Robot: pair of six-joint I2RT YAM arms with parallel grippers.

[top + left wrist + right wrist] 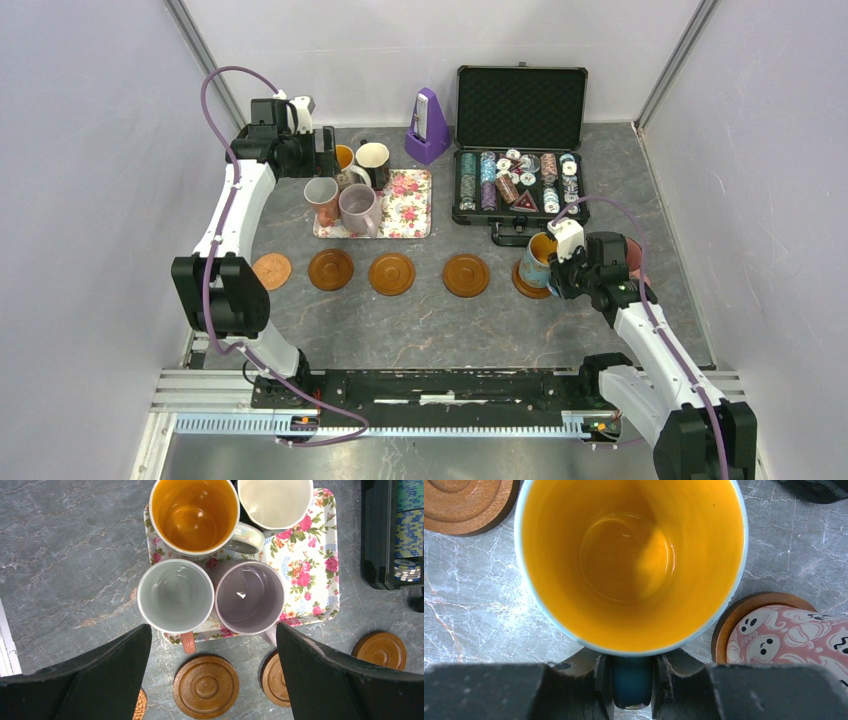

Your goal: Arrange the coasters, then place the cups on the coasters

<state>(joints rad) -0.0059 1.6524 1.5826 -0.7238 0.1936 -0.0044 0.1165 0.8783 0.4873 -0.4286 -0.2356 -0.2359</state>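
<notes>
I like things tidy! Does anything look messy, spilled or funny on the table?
Nothing is spilled or broken. One thing stands out: the leftmost coaster in the row is paler and looks woven, unlike the dark wooden coasters beside it. Four mugs sit close together on the flowery tray.

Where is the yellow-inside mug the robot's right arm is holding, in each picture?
Top view: the held mug sits right of middle.
Left wrist: not in it; the orange-inside mug on the tray is another one.
Right wrist: it fills the picture, handle between the right fingers.
Shared landmark: the bare coaster beside it, seen in all three.
</notes>
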